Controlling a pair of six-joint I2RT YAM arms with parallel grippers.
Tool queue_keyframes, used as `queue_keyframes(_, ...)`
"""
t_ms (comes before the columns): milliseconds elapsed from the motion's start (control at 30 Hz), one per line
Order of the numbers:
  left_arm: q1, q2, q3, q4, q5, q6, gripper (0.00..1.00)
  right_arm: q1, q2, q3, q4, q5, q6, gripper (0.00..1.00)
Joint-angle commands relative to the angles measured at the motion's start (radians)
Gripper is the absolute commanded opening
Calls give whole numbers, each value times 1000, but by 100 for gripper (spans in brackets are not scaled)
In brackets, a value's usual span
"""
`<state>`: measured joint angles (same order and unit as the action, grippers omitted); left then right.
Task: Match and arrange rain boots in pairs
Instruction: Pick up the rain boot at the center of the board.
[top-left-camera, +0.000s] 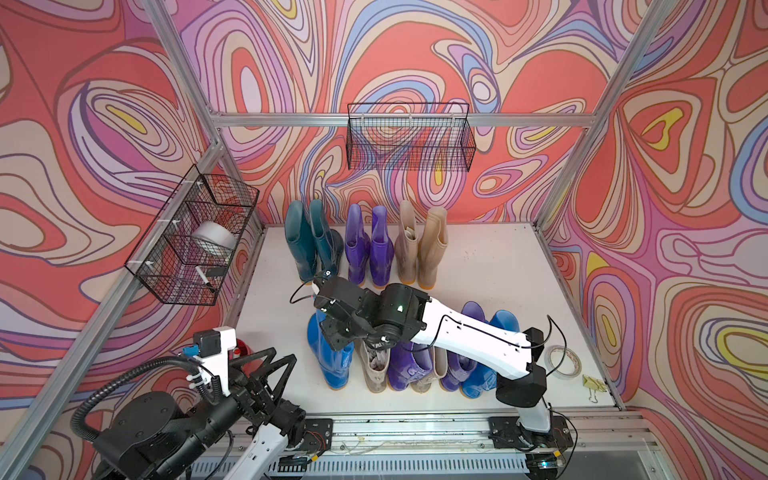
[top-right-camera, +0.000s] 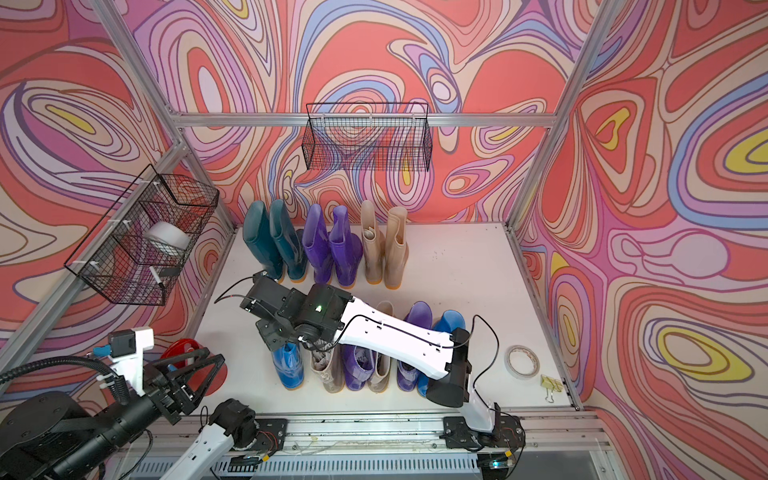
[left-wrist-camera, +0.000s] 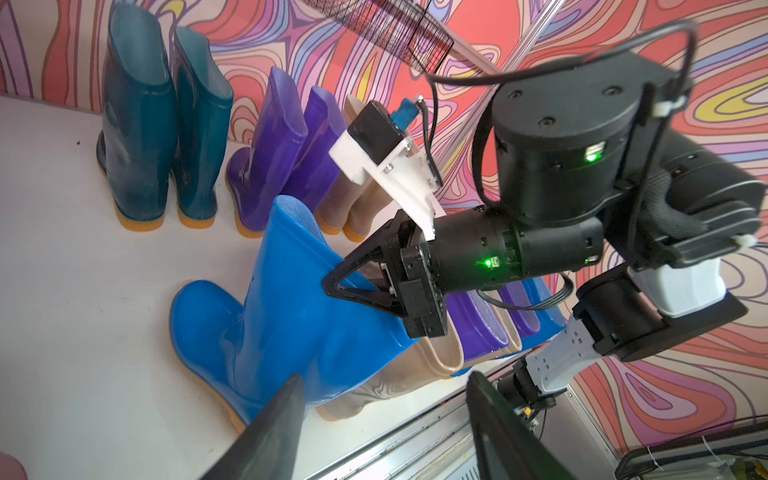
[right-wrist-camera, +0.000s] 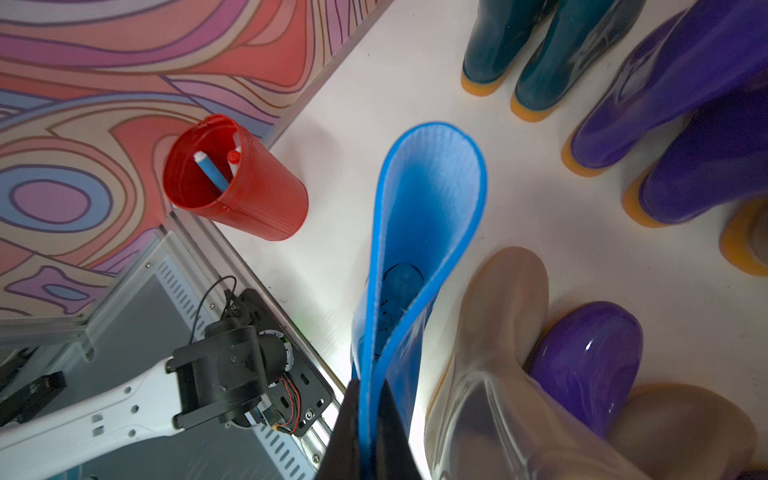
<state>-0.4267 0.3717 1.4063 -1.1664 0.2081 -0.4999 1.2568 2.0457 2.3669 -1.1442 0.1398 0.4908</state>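
Observation:
Along the back wall the rain boots stand in pairs: teal (top-left-camera: 309, 245), purple (top-left-camera: 370, 249) and beige (top-left-camera: 422, 249). A mixed front row holds a bright blue boot (top-left-camera: 328, 361) at its left end, then a paper-stuffed beige boot (top-left-camera: 376, 370), purple (top-left-camera: 405, 365) and another blue (top-left-camera: 482, 374). My right gripper (right-wrist-camera: 368, 399) is shut on the rim of the left blue boot (right-wrist-camera: 428, 199), pinching its shaft wall flat. My left gripper (top-left-camera: 280, 356) hangs open at the front left with nothing between its fingers, a little short of that blue boot (left-wrist-camera: 291, 316).
A red cup (right-wrist-camera: 237, 178) with pens stands at the front left corner. A tape roll (top-left-camera: 561, 361) and a yellow binder clip (top-left-camera: 592, 384) lie at the front right. Wire baskets hang on the left wall (top-left-camera: 199, 232) and the back wall (top-left-camera: 409, 141).

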Motion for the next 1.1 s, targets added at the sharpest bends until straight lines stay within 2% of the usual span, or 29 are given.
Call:
queue_keyframes(0,-5,46,40,56,-9,34,64,-50,-102,69,139,-38,-70,0)
queue_keyframes(300,-5,105,52,72,-27,68,64,-250,-202,207,274,-158,-172,0)
queue_keyframes(467,-6,113,25,83,-43,66,64,-354,-348,142,471,-169,-234,0)
queue_keyframes(567,-5,120,12,86,-46,67,64,-398,-411,165,532,-121,-280,0)
queue_keyframes(733,-5,134,-10,109,-47,66,64,-409,-458,239,535,-7,-384,0)
queue_keyframes(1067,-5,167,-25,141,-23,60,64,-409,-548,194,436,341,-578,0)
